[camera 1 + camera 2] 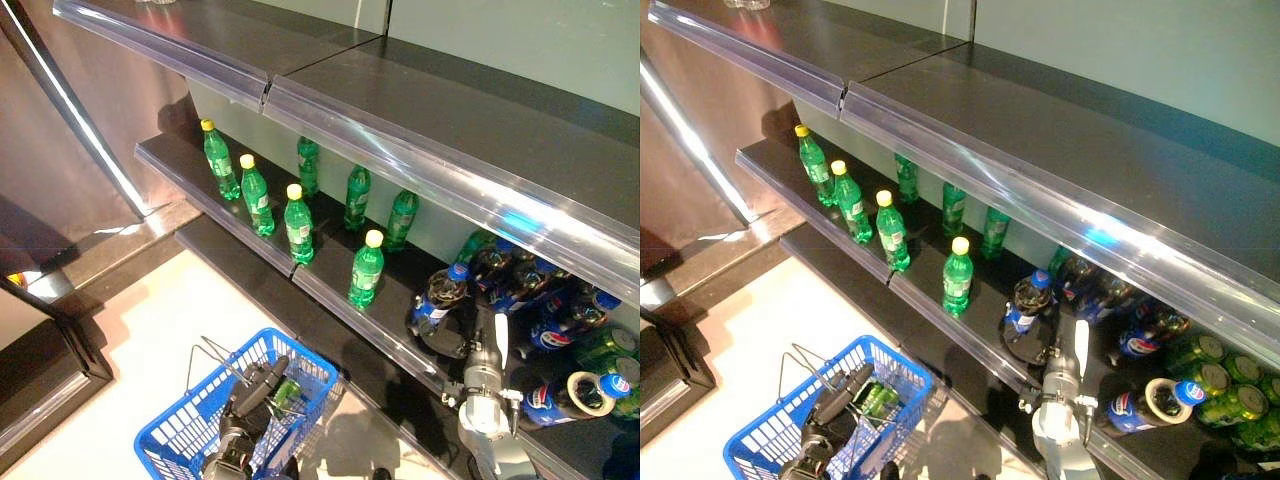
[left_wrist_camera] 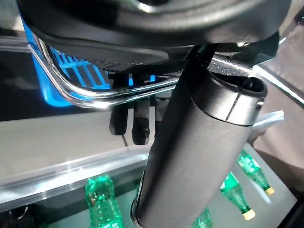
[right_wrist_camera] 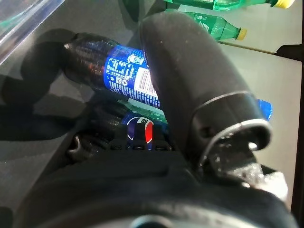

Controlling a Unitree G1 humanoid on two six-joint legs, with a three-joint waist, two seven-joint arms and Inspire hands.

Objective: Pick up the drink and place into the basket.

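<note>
I see my right arm (image 1: 484,395) as a silver-grey metal column with a rounded collar and small bolts sticking out at the wrist. A white strip runs along the part leading into the right hand (image 3: 142,190), which up close is matte black, smooth and bulbous, with a chrome ring glinting at the thumb base. My left hand (image 2: 190,142) is the same dark plastic, its thumb a thick cylinder with a seam line and a small round hole.
</note>
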